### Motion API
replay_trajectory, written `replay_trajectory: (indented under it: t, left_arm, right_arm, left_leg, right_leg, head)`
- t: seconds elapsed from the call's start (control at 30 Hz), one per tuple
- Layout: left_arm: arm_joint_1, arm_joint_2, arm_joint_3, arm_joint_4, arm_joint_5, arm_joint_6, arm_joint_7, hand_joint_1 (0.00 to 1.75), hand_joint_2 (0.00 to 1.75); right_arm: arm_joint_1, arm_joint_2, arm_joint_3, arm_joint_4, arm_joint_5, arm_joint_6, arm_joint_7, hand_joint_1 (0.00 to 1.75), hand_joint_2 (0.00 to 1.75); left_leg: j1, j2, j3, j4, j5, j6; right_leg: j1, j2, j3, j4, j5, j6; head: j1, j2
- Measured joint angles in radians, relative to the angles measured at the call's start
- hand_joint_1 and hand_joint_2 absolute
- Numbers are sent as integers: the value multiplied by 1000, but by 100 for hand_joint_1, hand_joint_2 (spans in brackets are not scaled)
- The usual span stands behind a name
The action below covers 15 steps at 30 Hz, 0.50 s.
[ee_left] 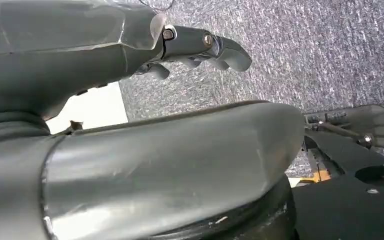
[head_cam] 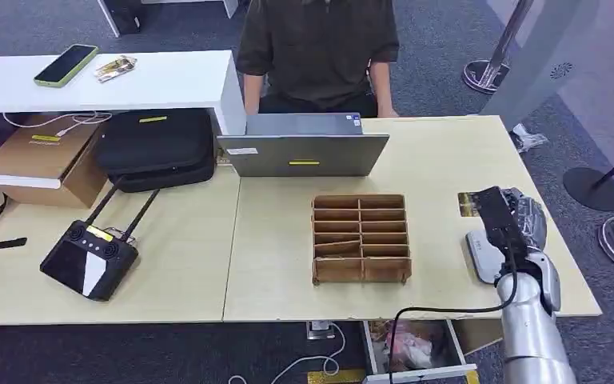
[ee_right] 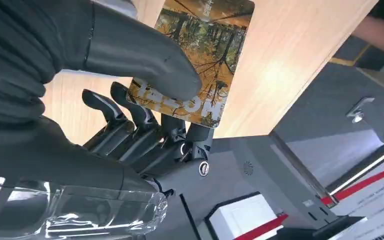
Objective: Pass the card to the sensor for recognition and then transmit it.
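My right hand (ee_right: 145, 120), with its ribbed grey cover and thick smooth thumb, pinches a thin glossy rectangular card (ee_right: 200, 60) printed with an autumn woodland scene and pale block lettering along one short edge. The thumb presses on the card's printed face while my dark jointed fingers (ee_right: 130, 125) support it from behind. In the head view the right hand (head_cam: 512, 228) sits over the right end of the pale wood-grain table (head_cam: 440, 152), the card's (head_cam: 468, 205) edge poking out beside it, well above the tabletop. A white rounded sensor pad (head_cam: 480, 250) lies under my wrist. To the left stands a brown slatted wooden card rack (head_cam: 360, 238) with two columns of slots.

My left hand (ee_left: 195, 50) hangs over speckled grey carpet (ee_left: 300, 45), its metallic fingers open and extended, holding nothing.
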Motion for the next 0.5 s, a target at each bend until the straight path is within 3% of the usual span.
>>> replay_trajectory:
  t: [0.5]
  left_arm:
    - [1, 0, 0, 0, 24, 0, -3, 0, 0]
  right_arm:
    - [19, -98, -75, 15, 41, 20, 23, 175, 175]
  left_leg:
    - [0, 0, 0, 0, 0, 0]
  right_leg:
    - [0, 0, 0, 0, 0, 0]
  head:
    - [0, 0]
